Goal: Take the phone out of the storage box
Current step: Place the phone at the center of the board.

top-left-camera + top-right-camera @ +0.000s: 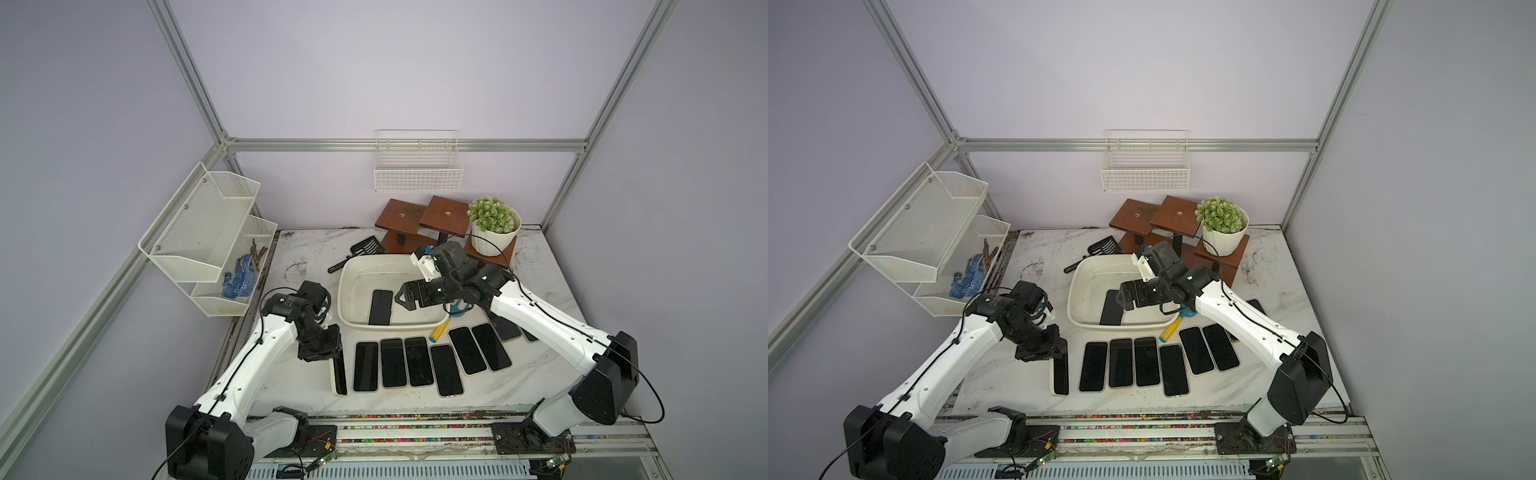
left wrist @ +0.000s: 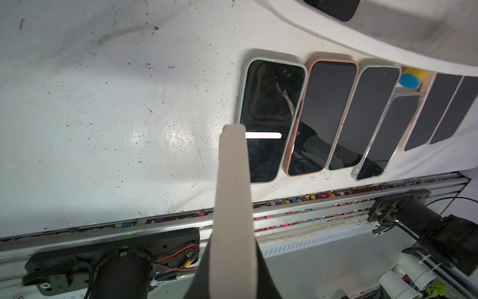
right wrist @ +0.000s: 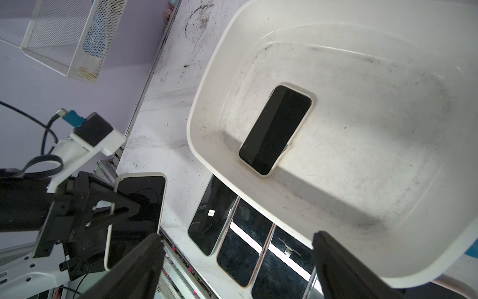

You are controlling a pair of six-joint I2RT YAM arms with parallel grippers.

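Right wrist view shows the phone (image 3: 275,129) lying flat on the floor of the storage box (image 3: 362,116), close to its near wall. The right arm's jaws are spread wide with nothing in them, and the phone lies ahead of them, about in line with the gap. In a top view the right arm (image 1: 540,316) reaches over the box from the right, so its jaws hang just beside the phone's right long edge. The phone's long side runs from near to far, a little slanted. The left arm (image 1: 266,345) is farther off. The left arm's jaws are squeezed shut on the other phone (image 1: 340,374), which is held on edge in the air past the left end of the row of phones (image 1: 415,361) on the tabletop (image 1: 536,365). The right arm looks best placed to pinch the phone across its narrow width.
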